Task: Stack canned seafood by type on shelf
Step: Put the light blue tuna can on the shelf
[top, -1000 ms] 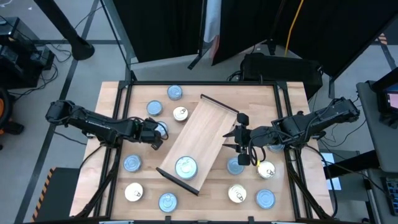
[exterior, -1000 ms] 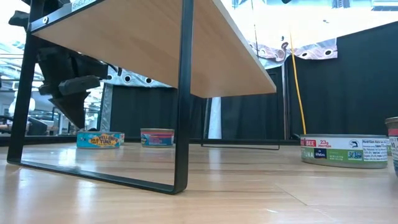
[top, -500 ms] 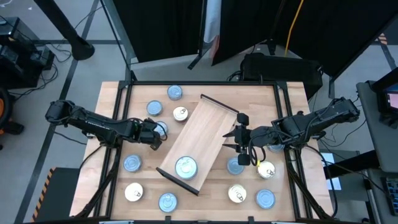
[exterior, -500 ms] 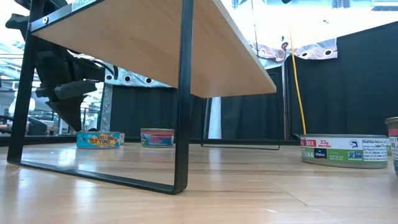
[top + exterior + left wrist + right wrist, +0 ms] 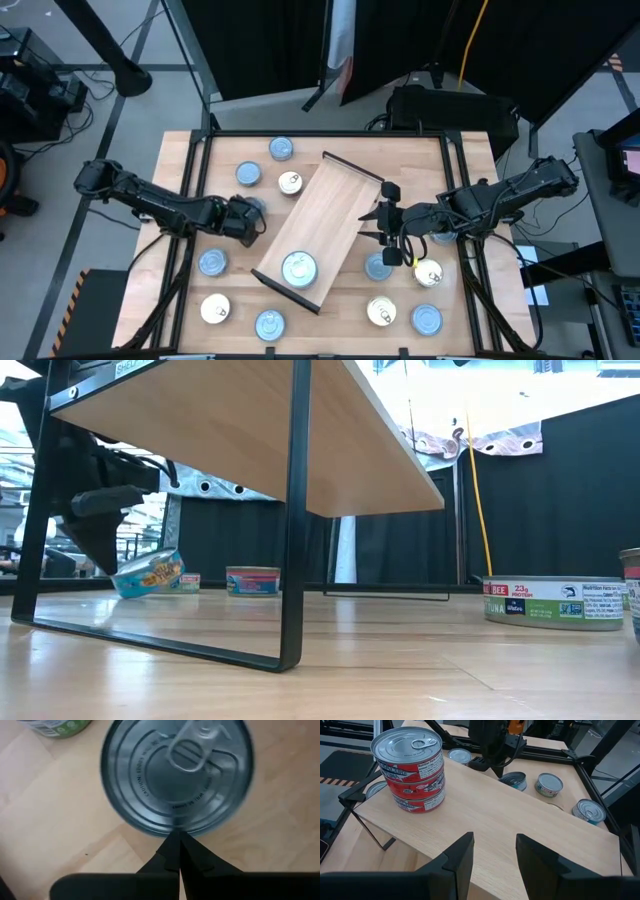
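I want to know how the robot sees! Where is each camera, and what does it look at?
High view: above the table, looking straight down on the shelf, both arms showing.
Low view: at tabletop height, looking under the shelf; left gripper tips a tuna tin.
Left wrist view: on the left arm, looking down on that tin; its fingers pressed together.
Right wrist view: on the right arm, looking across the shelf; right gripper open.
Shared: high and right wrist views show the tin stack.

Even overhead light, one soft wrist picture

The counter (image 5: 440,170) is brightly and evenly lit from above, with faint shadows; in the low view the upper right corner is blown out white and the shelf (image 5: 250,430) underside stays shaded; in the left wrist view the tin (image 5: 175,775) is blurred, its lid reflecting softly.
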You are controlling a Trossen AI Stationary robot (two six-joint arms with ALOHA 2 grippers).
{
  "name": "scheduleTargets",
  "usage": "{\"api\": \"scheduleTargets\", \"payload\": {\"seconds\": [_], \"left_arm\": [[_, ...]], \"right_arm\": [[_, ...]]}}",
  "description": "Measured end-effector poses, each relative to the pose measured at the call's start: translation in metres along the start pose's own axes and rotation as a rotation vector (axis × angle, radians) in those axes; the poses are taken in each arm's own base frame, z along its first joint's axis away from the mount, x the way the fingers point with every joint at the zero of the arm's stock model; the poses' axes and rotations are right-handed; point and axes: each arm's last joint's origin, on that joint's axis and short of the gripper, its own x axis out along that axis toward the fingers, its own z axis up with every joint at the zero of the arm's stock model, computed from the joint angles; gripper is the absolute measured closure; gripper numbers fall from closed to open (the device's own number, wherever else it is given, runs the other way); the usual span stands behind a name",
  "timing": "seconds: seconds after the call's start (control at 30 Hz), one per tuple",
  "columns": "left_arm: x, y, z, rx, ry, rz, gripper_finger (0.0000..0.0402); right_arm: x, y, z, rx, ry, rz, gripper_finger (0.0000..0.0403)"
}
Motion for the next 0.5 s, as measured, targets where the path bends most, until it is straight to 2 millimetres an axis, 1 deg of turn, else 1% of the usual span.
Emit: {"api": "scheduleTargets", "payload": {"seconds": [0.23, 0.5], "left_arm": [[-0.001, 0.001, -0.004, -0.015, 0.004, 0.019, 0.0402], [0.008, 0.007, -0.011, -0.044, 0.041, 0.033, 0.0402]], "right_arm": [[0.0, 0.0, 0.0, 0.0, 0.003, 0.004, 0.0264], [0.0, 0.0, -0.002, 0.0, 0.016, 0.004, 0.0264]]}}
